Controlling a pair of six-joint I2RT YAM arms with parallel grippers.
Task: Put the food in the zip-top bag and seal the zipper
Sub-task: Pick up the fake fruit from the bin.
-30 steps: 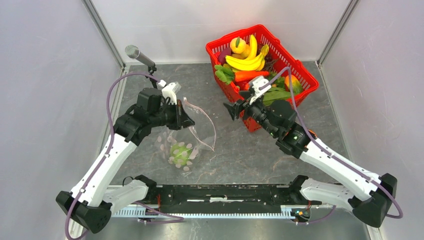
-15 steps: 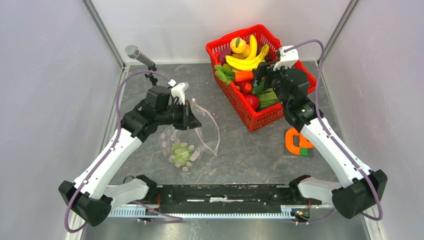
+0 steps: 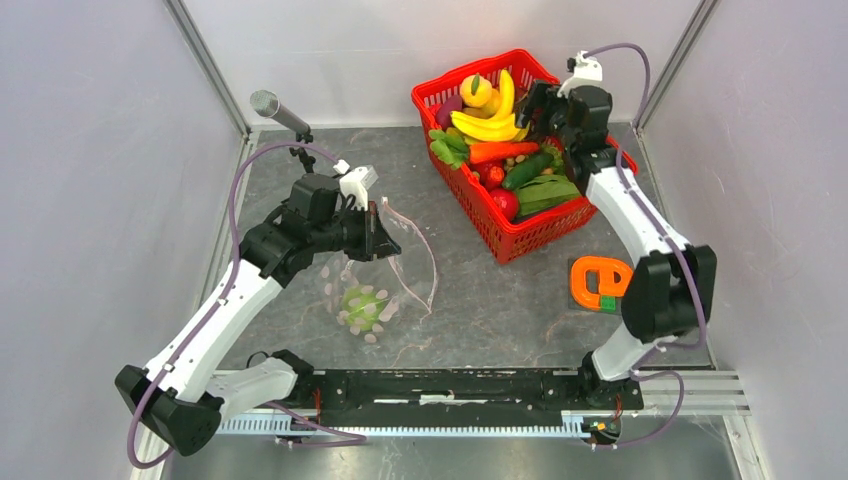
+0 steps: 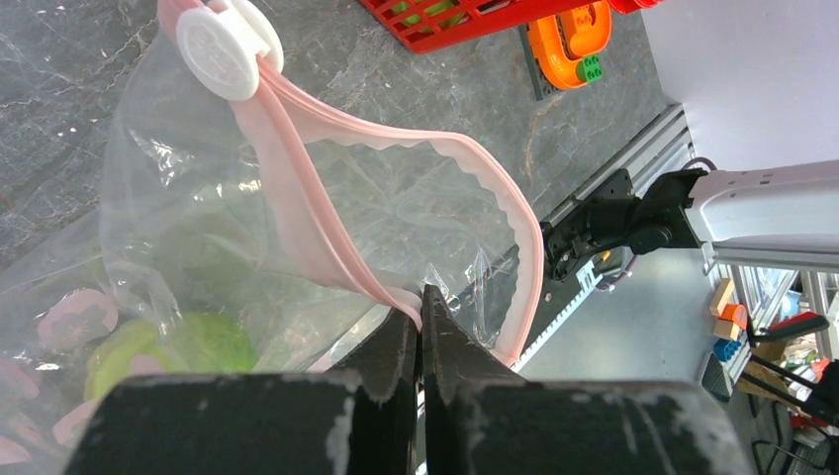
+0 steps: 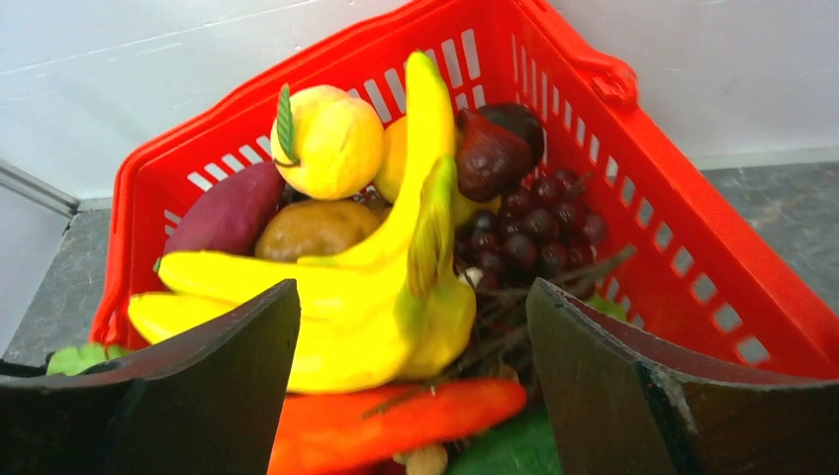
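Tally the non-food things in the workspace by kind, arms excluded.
Red basket: 1
Zip-top bag: 1
Orange toy: 1
Microphone: 1
Total: 4

Bright, even light, faint shadows, sharp overhead view (wrist foregrounds slightly soft).

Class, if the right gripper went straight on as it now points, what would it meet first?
Probably the banana bunch in the red basket, centred ahead of the right gripper; depth unclear.
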